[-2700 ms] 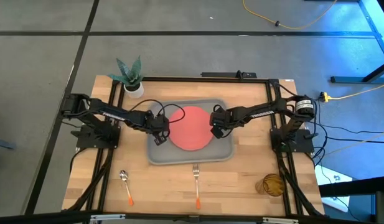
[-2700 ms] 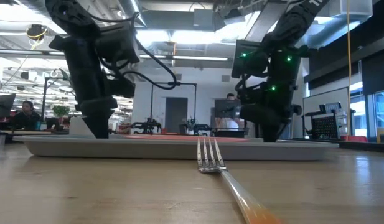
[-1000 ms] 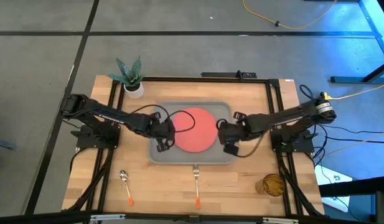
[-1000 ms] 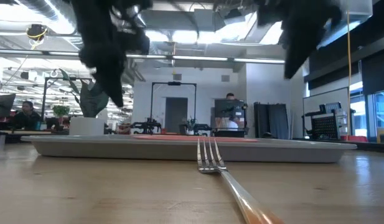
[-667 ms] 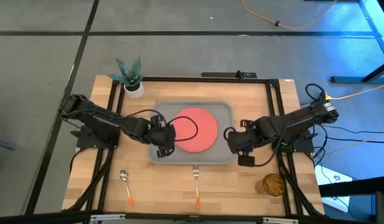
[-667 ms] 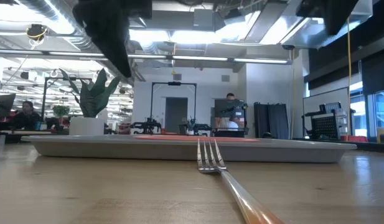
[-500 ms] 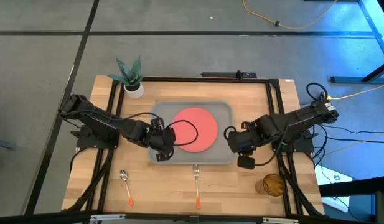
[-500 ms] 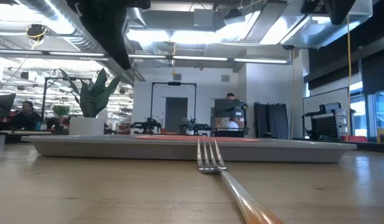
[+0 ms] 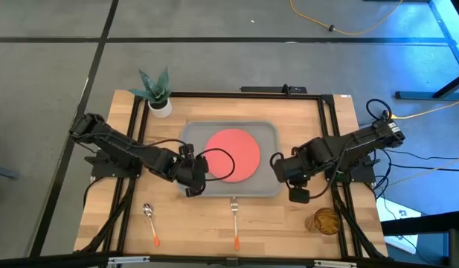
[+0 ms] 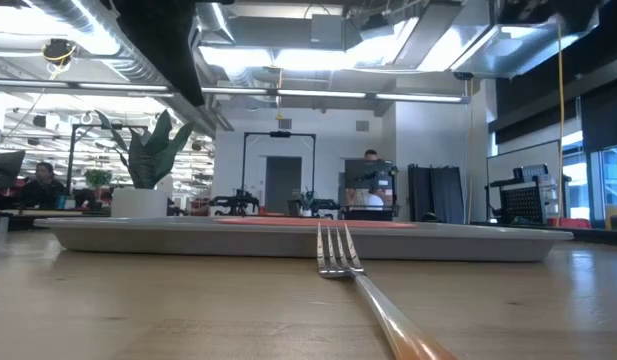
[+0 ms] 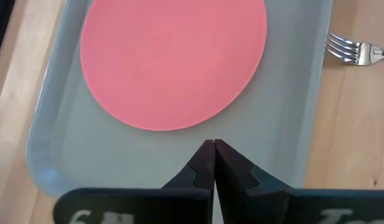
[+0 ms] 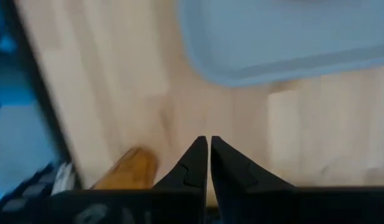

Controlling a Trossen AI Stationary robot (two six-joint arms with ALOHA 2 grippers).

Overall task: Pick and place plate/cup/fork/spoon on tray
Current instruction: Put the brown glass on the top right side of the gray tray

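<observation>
The coral-red plate (image 9: 233,155) lies flat in the grey tray (image 9: 268,132) at the table's middle; it also shows in the left wrist view (image 11: 173,59). My left gripper (image 9: 193,181) is shut and empty above the tray's near left part (image 11: 213,146). My right gripper (image 9: 294,187) is shut and empty above the bare table just right of the tray (image 12: 208,142). The fork (image 9: 234,222) lies in front of the tray, the spoon (image 9: 150,222) at the near left, the amber cup (image 9: 326,221) at the near right.
A potted plant (image 9: 156,93) stands at the far left corner. A black frame runs along the table's edges. In the low view the fork's tines (image 10: 333,255) lie just before the tray's near rim (image 10: 288,240).
My right gripper has gone off the tray toward the table's right and near edges, turning toward the cup. My left gripper has drawn back toward the near left over the tray. The plate and tray have shifted slightly to the right.
</observation>
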